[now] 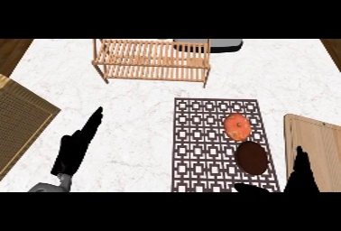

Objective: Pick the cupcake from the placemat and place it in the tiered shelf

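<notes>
Marble worktop (146,117) in white fills the head view, with a wooden tiered shelf (152,61) of slats standing toward the far edge, left of centre. A dark grey object (225,43) shows just behind the shelf's right end, partly hidden by it.

A patterned brown placemat (200,144) lies right of centre, nearer the robot. On its right half sits the cupcake (236,127), orange-topped, and just in front of it, close to touching, a dark brown round item (252,157) whose kind I cannot tell. Both rest on the mat, well apart from the shelf.

A light wooden cutting board (318,144) lies at the right edge, just beside the placemat. A woven tan mat (20,119) lies angled at the left edge.

The left hand (78,146) hangs over the bare worktop left of the placemat, fingers straight and pressed together, pointing away, holding nothing. The right hand (297,173) shows at the lower right, fingers straight and up over the board's inner edge, its thumb (251,188) spread toward the placemat's near edge, also holding nothing.
</notes>
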### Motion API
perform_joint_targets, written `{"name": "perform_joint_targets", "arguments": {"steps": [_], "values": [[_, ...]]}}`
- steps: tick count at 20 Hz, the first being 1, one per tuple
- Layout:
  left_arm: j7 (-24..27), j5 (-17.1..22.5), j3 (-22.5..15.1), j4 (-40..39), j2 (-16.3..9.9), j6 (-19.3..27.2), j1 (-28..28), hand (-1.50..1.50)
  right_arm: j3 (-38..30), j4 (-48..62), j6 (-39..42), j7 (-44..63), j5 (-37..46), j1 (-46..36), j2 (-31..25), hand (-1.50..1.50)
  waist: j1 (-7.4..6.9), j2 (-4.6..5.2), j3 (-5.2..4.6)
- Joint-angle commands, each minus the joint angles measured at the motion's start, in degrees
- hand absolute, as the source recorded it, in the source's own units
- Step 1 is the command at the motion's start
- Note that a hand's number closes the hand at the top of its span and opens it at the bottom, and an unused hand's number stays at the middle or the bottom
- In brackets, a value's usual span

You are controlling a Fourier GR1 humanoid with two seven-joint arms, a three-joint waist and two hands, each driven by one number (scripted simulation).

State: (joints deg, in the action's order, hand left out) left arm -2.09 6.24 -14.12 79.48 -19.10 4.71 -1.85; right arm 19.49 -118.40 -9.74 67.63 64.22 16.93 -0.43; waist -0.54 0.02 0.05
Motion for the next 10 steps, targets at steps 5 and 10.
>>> {"name": "perform_joint_targets", "arguments": {"steps": [5, 10], "values": [[1.11, 1.12, 3.28, -1.53, -1.81, -3.66, 0.96, 0.0, -2.59, 6.29, 1.34, 9.05, -1.29, -6.49, 0.42, -1.5, 0.28, 0.08, -0.07], [-0.62, -1.64, 1.51, -0.27, 1.42, -0.83, 1.52, 0.0, -3.21, 7.19, 1.06, 7.8, -2.53, -5.69, 0.42, -1.5, 0.45, -0.01, -0.04]]}}
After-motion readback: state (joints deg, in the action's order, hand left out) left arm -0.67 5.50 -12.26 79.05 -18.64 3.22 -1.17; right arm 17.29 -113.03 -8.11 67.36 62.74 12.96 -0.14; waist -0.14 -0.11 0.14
